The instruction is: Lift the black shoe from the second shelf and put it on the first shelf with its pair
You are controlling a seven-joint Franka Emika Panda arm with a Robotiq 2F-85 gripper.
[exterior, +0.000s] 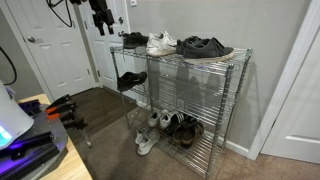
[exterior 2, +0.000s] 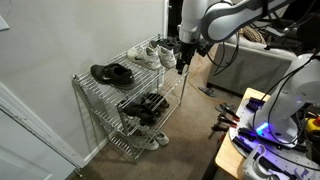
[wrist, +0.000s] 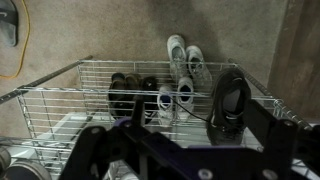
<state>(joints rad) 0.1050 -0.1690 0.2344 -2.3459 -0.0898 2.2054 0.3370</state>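
The black shoe (exterior: 130, 80) lies at one end of the second shelf (exterior: 185, 98); it also shows in an exterior view (exterior 2: 145, 105). Its pair (exterior: 134, 40) sits on the first shelf (exterior: 195, 62) directly above it. My gripper (exterior: 101, 20) hangs in front of the rack, higher than the first shelf, apart from both shoes, and shows beside the rack's end in an exterior view (exterior 2: 184, 60). In the wrist view my gripper (wrist: 190, 150) looks open and empty, and a black shoe (wrist: 230, 100) lies on the wire grid just ahead of it; I cannot tell which tier.
White sneakers (exterior: 160, 43) and bulky dark grey sneakers (exterior: 203, 47) fill the rest of the first shelf. More white sneakers (exterior: 148, 135) and dark shoes (exterior: 185, 127) lie at the bottom. A white door (exterior: 60, 45) stands beside the rack.
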